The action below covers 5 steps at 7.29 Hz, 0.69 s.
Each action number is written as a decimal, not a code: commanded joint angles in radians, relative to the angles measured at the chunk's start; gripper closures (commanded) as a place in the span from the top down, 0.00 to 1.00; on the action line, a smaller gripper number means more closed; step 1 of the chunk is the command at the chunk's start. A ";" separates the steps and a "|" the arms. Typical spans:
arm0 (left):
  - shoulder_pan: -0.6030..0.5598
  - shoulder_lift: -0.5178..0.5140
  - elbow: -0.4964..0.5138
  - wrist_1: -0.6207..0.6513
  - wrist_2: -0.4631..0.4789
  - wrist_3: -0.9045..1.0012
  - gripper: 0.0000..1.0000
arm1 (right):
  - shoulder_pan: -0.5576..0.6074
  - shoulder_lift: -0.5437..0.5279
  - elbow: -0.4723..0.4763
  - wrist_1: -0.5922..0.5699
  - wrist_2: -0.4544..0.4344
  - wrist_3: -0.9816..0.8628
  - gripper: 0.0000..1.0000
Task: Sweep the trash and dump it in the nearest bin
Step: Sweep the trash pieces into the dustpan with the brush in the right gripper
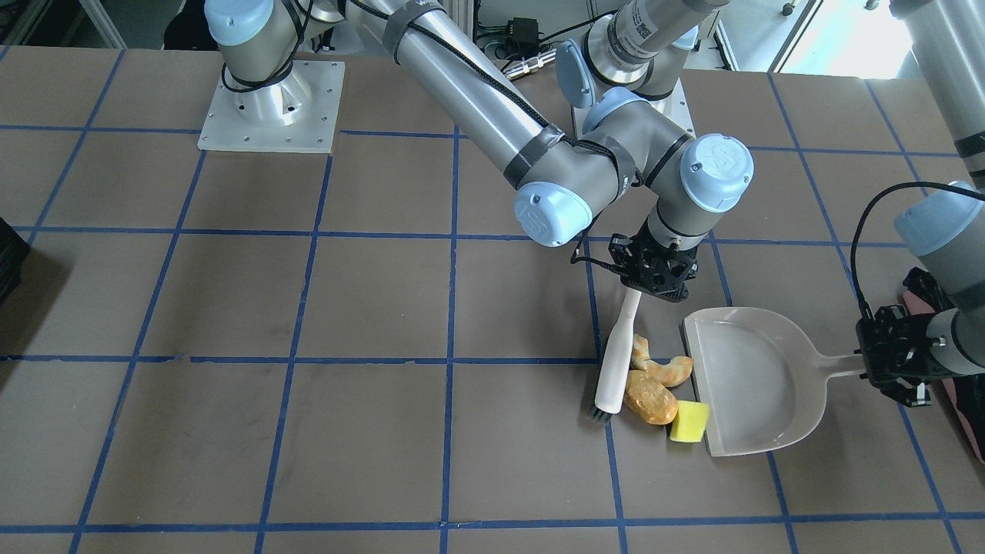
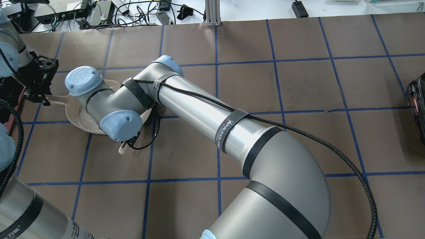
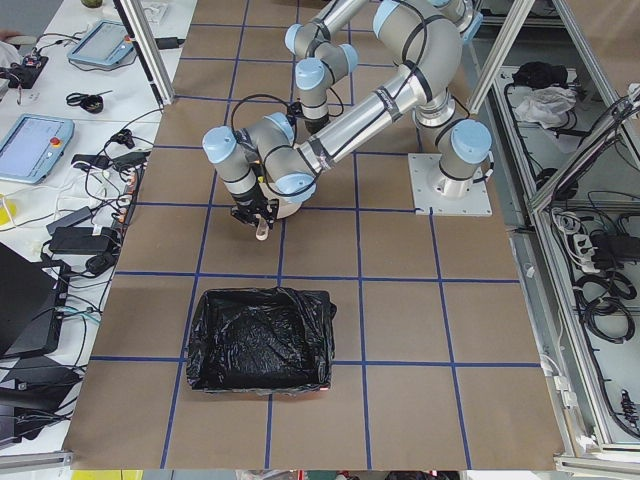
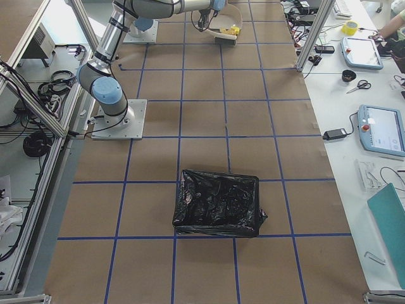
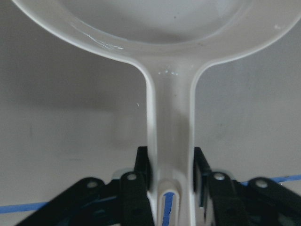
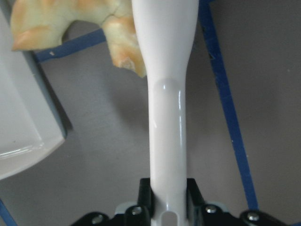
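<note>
The trash lies on the table between the brush and the dustpan's mouth: a brown bread-like lump (image 1: pixel 650 398), a curved tan pastry (image 1: pixel 660 365) and a yellow wedge (image 1: pixel 689 422) touching the pan's lip. My right gripper (image 1: pixel 645 286) is shut on the handle of the white brush (image 1: pixel 616 362), whose bristles rest on the table beside the lump. My left gripper (image 1: pixel 873 365) is shut on the handle of the off-white dustpan (image 1: pixel 750 385), which lies flat and empty. The pink bin with the black bag (image 3: pixel 260 340) stands beyond the left arm; its edge (image 1: pixel 971 408) shows.
A bin with a black bag stands far off toward the robot's right end; its edge (image 2: pixel 418 109) shows in the overhead view. The right arm (image 2: pixel 199 113) stretches across the table and hides the trash from overhead. The right arm's base plate (image 1: pixel 269 108) is bolted to the table.
</note>
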 commanded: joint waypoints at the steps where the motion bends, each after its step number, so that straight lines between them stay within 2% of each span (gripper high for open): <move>1: -0.008 0.001 -0.007 0.005 0.000 -0.012 0.00 | 0.001 0.044 -0.089 0.004 0.043 -0.187 0.00; 3: -0.008 -0.002 -0.011 0.024 0.000 -0.012 0.00 | 0.020 0.061 -0.135 0.001 0.077 -0.361 0.00; 5: -0.008 -0.002 -0.013 0.027 0.000 -0.012 0.00 | 0.075 0.086 -0.167 -0.019 0.089 -0.415 0.00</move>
